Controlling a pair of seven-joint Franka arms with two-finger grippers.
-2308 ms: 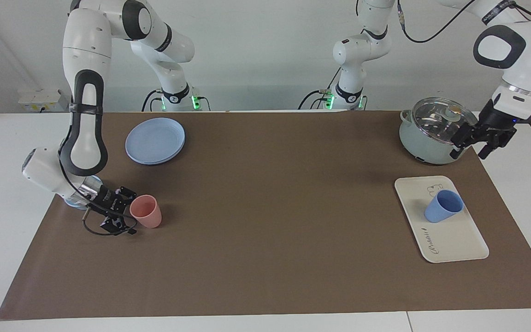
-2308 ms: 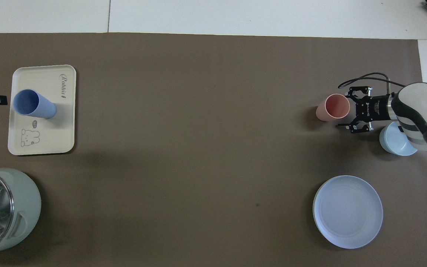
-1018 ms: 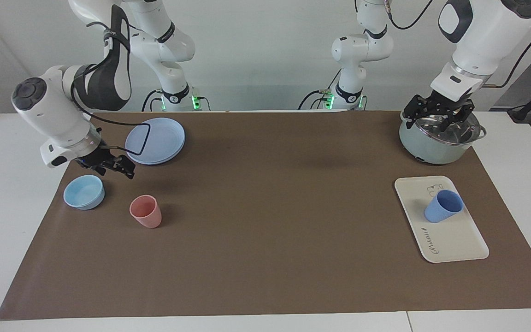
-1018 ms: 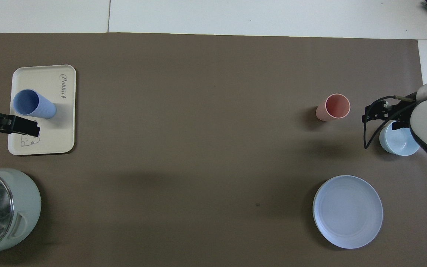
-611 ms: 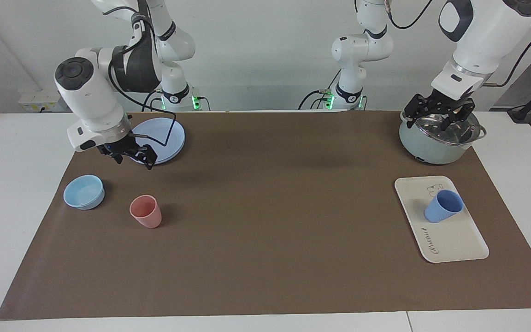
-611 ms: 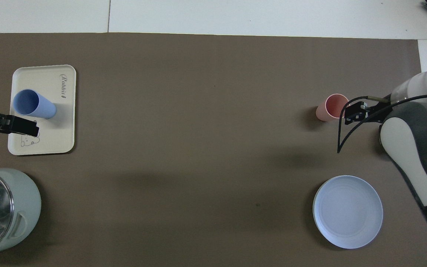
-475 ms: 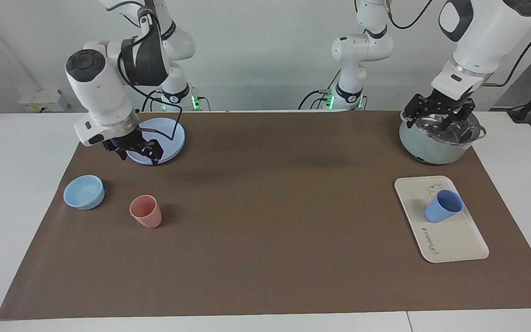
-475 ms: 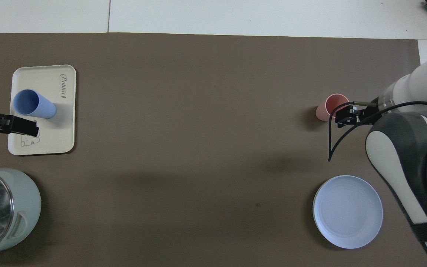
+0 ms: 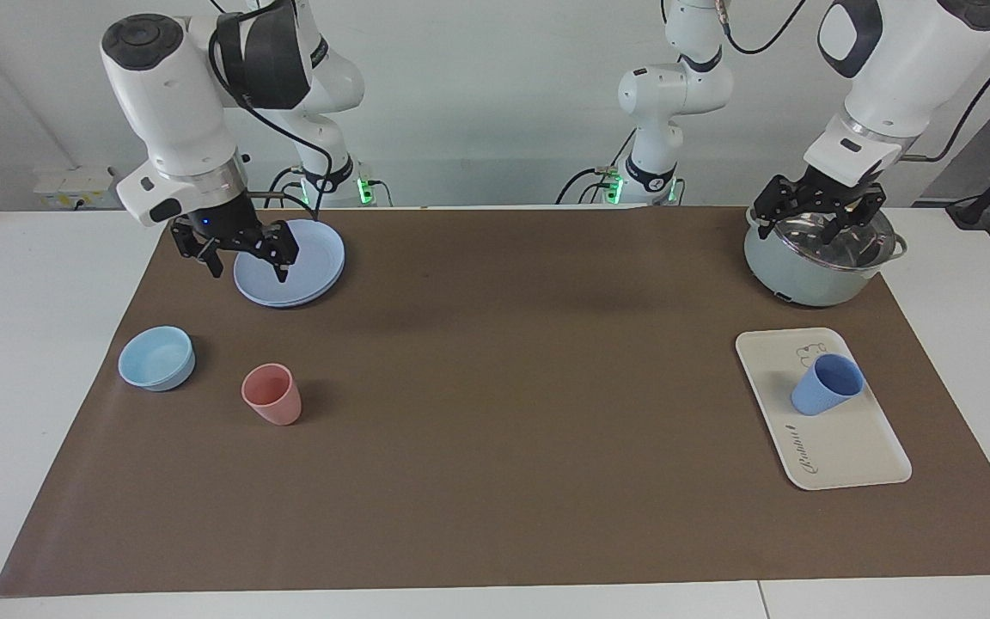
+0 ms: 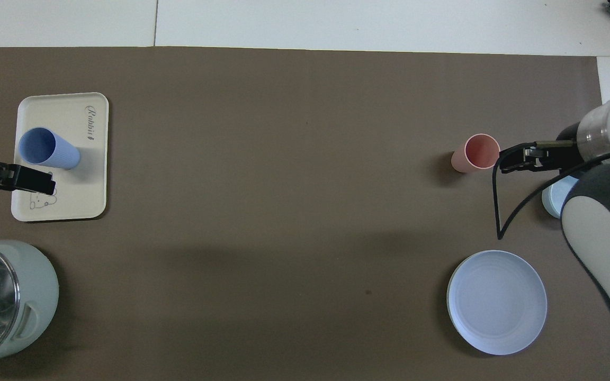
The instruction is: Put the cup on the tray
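The periwinkle-blue cup [image 9: 828,384] [image 10: 45,148] stands upright on the cream tray [image 9: 849,444] [image 10: 81,182], on the half nearer the robots, beside the bear drawing. The tray lies at the left arm's end of the table. My left gripper [image 9: 820,234] [image 10: 40,183] hangs open and empty above the tray, clear of the cup. At the other end, my right gripper [image 9: 247,268] [image 10: 511,159] is raised near the pink tumbler, open and empty.
A grey-green pot with a glass lid [image 9: 804,277] [image 10: 3,301] sits nearer the robots than the tray. At the right arm's end are a round blue plate [image 9: 314,258] [image 10: 496,301], a light-blue bowl [image 9: 156,358] [image 10: 553,200] and a pink tumbler [image 9: 272,394] [image 10: 475,152].
My right arm drew back from the pink tumbler, rose and turned, still open. The left gripper has hung still over the tray for the last second.
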